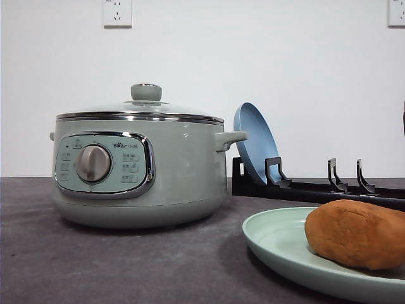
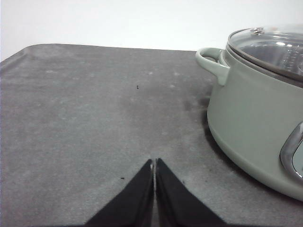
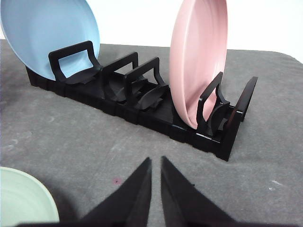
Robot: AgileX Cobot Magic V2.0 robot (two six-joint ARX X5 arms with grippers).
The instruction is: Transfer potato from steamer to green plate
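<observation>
The orange-brown potato (image 1: 357, 233) lies on the pale green plate (image 1: 278, 244) at the front right of the table. The sage-green steamer (image 1: 183, 171) stands at the left with its glass lid (image 1: 145, 104) on. In the left wrist view my left gripper (image 2: 154, 161) hangs over bare table beside the steamer (image 2: 246, 123), its fingertips touching and nothing held. My right gripper (image 3: 156, 160) shows only a thin slit between its empty fingers and faces the dish rack. An edge of the green plate (image 3: 21, 198) shows beside it.
A black dish rack (image 1: 316, 189) runs along the back right behind the green plate. It holds a blue plate (image 1: 253, 142) upright. The right wrist view shows the rack (image 3: 156, 111) with the blue plate (image 3: 47, 33) and a pink plate (image 3: 199, 61).
</observation>
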